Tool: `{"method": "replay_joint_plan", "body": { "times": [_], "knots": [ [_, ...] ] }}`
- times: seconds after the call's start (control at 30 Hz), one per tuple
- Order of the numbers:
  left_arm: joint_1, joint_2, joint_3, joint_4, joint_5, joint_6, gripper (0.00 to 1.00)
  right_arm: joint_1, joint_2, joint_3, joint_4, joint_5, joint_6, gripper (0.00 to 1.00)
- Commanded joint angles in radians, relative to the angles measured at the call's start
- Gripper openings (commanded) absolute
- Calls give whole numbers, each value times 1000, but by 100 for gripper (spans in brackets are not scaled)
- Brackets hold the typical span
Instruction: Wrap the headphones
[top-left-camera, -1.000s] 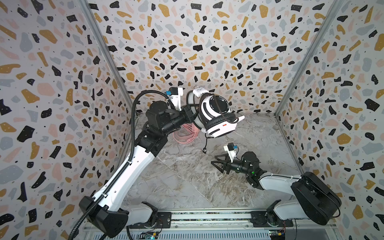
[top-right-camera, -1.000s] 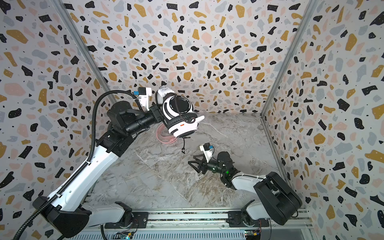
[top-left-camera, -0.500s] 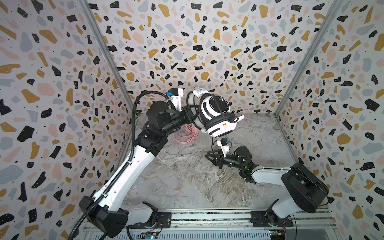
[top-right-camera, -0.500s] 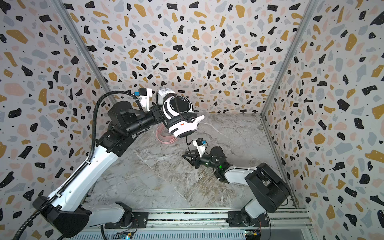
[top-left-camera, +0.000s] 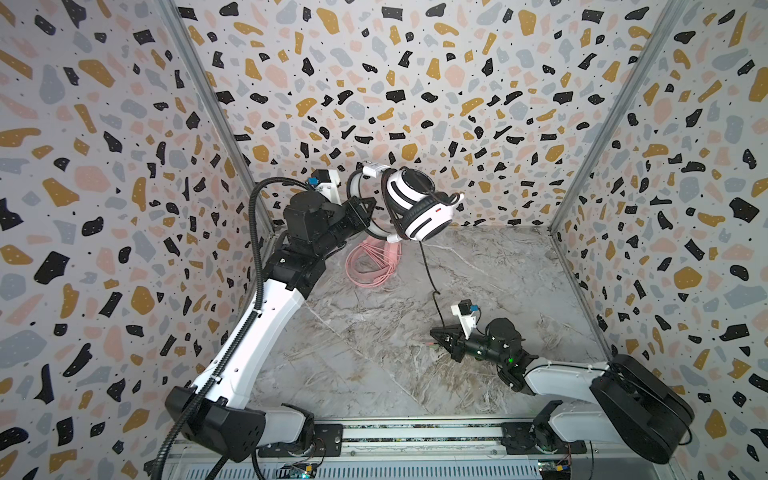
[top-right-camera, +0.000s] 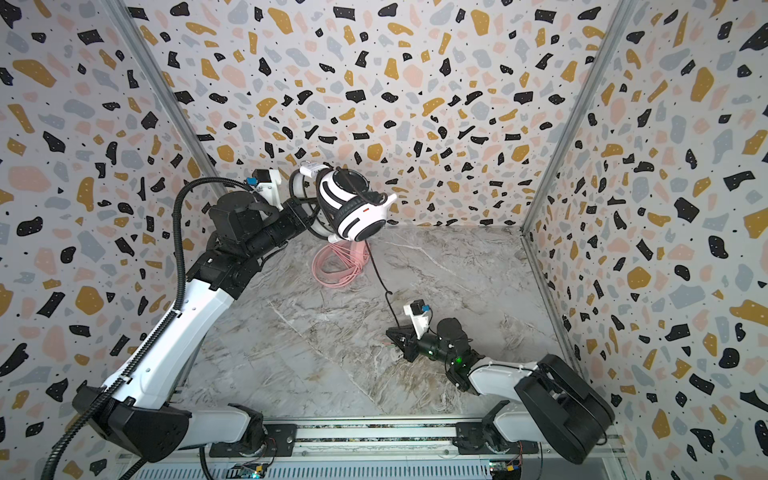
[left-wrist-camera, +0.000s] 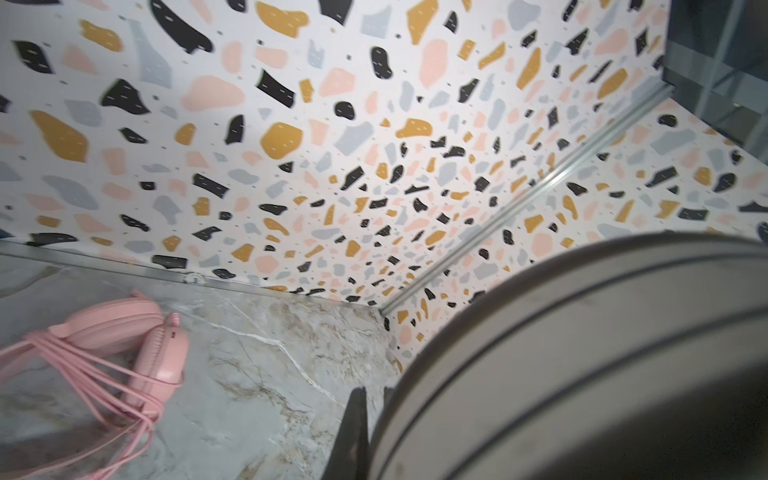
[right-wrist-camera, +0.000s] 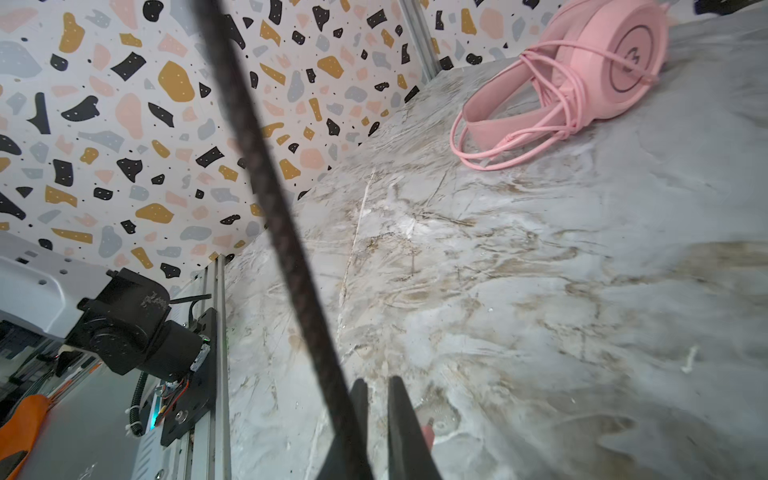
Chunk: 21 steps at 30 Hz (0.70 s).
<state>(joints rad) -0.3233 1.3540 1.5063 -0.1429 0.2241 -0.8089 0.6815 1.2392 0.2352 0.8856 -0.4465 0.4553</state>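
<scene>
Black cable (top-left-camera: 428, 270), seemingly limp and light, hangs from white-and-black headset (top-left-camera: 419, 208) held aloft by left gripper (top-left-camera: 368, 206) clamped on its stiff headband (left-wrist-camera: 582, 353); right gripper (top-left-camera: 435, 333) pinches cable's plug end, likely best hold.

Left arm (top-left-camera: 266, 320): white links, black joints, ribbed black conduit (top-left-camera: 257, 232). Right arm (top-left-camera: 561, 374): same, green LED (top-left-camera: 510, 360).

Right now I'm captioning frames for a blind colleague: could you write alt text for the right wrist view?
A black cable slants down into the nearly shut right gripper, close to the camera. Beyond, on the marble table, pink headphones lie with their pink cable wound around them, against a terrazzo-patterned wall.
</scene>
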Motion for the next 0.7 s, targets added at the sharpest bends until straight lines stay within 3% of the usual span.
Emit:
{"method": "replay_joint_plan", "body": {
  "times": [0.0, 0.2, 0.3, 0.67],
  "knots": [
    [30, -12, 63, 152, -87, -69, 0, 14, -100, -21, -210, 103, -36, 3],
    [54, -10, 43, 163, -133, -88, 0, 21, -310, -24, -446, 179, -61, 3],
    [53, -20, 1, 149, -220, -43, 0, 51, -414, 17, -568, 222, -80, 3],
    [53, -36, -122, 81, -794, -20, 0, 347, -586, 255, -974, 503, -113, 3]
  ]
}}
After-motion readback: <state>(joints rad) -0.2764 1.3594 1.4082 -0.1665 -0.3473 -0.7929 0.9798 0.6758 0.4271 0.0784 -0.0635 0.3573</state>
